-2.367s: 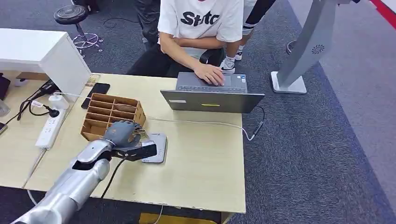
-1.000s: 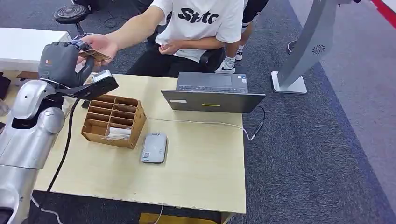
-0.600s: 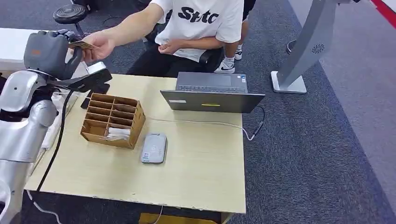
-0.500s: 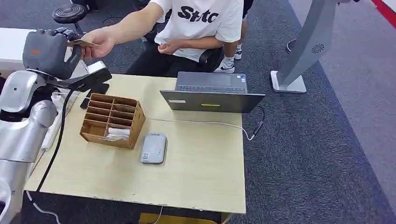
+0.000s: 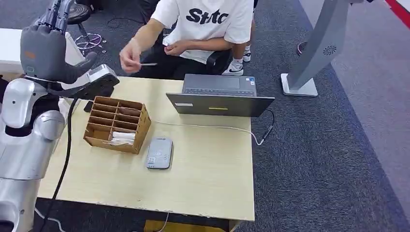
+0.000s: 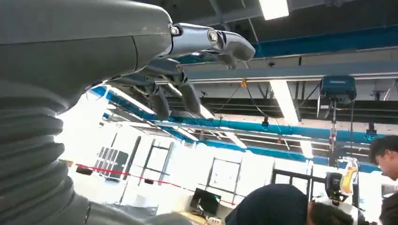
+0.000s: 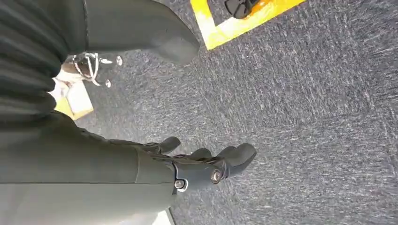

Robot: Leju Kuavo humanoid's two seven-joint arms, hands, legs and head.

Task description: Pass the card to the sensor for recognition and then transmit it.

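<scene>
Now the card (image 5: 148, 64) sits in the upper middle of the head view, thin and edge-on, pinched in the person's hand (image 5: 129, 57), which hangs above the far edge of the table (image 5: 212, 169). The card is well apart from my own fingers. My left hand (image 5: 44, 48) is raised in the upper left of the frame, its back turned to the camera, fingers (image 5: 57, 12) pointing up and slightly apart, the thumb out to the side, nothing in them. In the left wrist view those same fingers (image 6: 211, 40) stretch out loose against the ceiling lights, holding nothing. My right hand (image 7: 202, 164) hangs over the grey carpet (image 7: 305, 117) in its wrist view, fingers lightly bent and apart, empty.

On the table, the grey card reader (image 5: 160, 152) lies flat at lower middle, just beside the brown cardboard organiser (image 5: 117, 123), which has a few cards in its front compartments. A laptop (image 5: 220, 96) stands open at the far side, in front of the seated person in a white T-shirt (image 5: 208, 21). A white power strip (image 5: 60, 126) lies partly hidden behind my left arm.
</scene>
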